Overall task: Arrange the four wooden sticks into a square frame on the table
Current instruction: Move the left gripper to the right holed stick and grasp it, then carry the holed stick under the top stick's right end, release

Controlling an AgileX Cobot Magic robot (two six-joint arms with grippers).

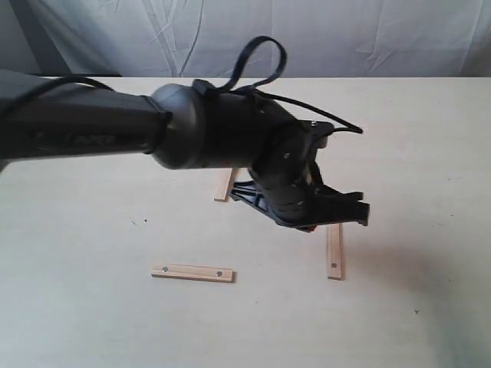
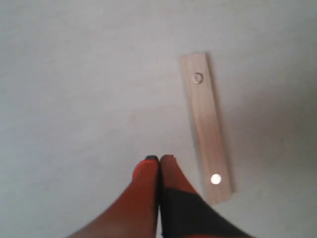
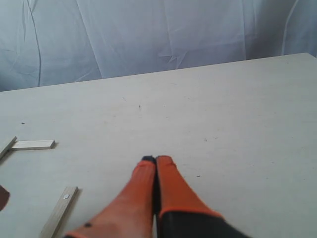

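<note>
Three of the wooden sticks show on the table (image 1: 430,153) in the exterior view. One stick (image 1: 192,273) lies flat at the front left. A second stick (image 1: 334,251) lies lengthwise just below my left arm's wrist. A third stick (image 1: 224,184) pokes out from behind the arm. No square frame is formed. In the left wrist view my left gripper (image 2: 159,159) is shut and empty, close beside a holed stick (image 2: 205,126). My right gripper (image 3: 156,159) is shut and empty over bare table, with sticks (image 3: 32,145) (image 3: 59,218) off to one side.
My left arm (image 1: 192,126) stretches from the left across the middle and hides part of the table, perhaps the fourth stick. A wrinkled white cloth (image 1: 307,34) hangs behind the table's far edge. Another stick end (image 3: 7,147) shows at the right wrist view's edge.
</note>
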